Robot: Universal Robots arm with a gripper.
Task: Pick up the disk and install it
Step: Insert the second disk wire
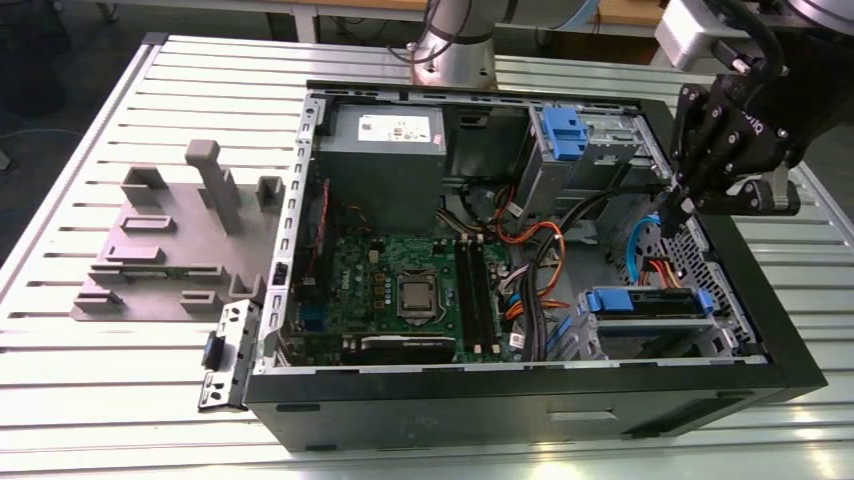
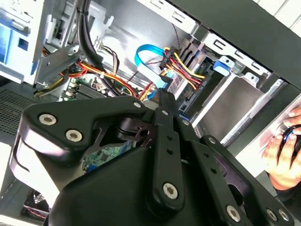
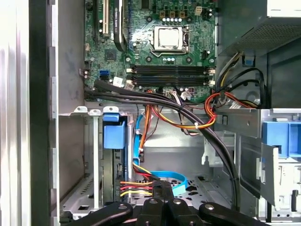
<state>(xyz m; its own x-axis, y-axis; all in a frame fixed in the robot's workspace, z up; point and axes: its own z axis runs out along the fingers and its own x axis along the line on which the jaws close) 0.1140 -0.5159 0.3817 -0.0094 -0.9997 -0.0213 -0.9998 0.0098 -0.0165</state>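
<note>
The disk [image 1: 649,303] sits in the drive cage at the near corner of the open computer case [image 1: 534,395], on the exterior view's right, its blue carrier end facing up. That blue end also appears in the first wrist view [image 3: 114,134] and in the second wrist view [image 2: 222,66]. My gripper [image 1: 677,214] hangs above the case's wall on the exterior view's right, a little above and behind the cage. Its black fingers are shut with nothing between them in both wrist views [image 3: 162,189] [image 2: 163,98], pointing down at the bundle of red, yellow and blue cables.
A grey power supply box [image 1: 387,140] and a blue latch piece [image 1: 562,135] sit at the back of the case, and the green motherboard [image 1: 400,290] lies in its middle. A grey fixture [image 1: 174,240] stands on the slatted table. A person's hand [image 2: 282,150] shows beyond the case.
</note>
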